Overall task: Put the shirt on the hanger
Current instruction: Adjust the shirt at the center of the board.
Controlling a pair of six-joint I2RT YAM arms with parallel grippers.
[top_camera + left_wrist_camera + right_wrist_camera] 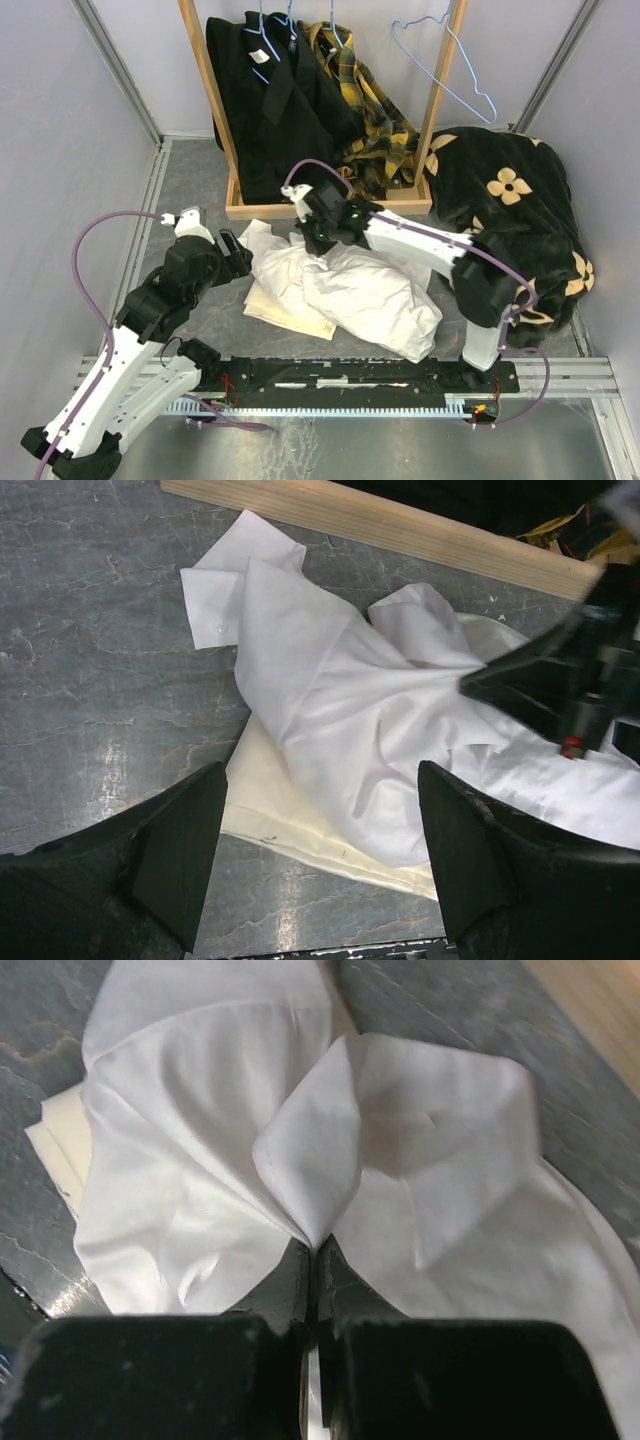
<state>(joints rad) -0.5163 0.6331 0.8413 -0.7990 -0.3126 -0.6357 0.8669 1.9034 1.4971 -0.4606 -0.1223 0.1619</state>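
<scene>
Grey marbled table [190, 200] bearing crumpled white thin-cloth button-up shirt [345, 290] over cream-yellow folded square cloth [278, 308], thin light-blue wire hanger [445, 62] hanging by wooden rack [330, 208] behind, right gripper [312, 1255] pinching shirt fold, left gripper [322, 790] spread wide above shirt edge.

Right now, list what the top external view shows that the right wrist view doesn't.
Only top external: the empty light-blue hanger by the wooden rack, the black garments and plaid shirt hung there, the open left gripper. Both: the right gripper shut on a fold of the white shirt, and that shirt lying over the cream cloth.
</scene>
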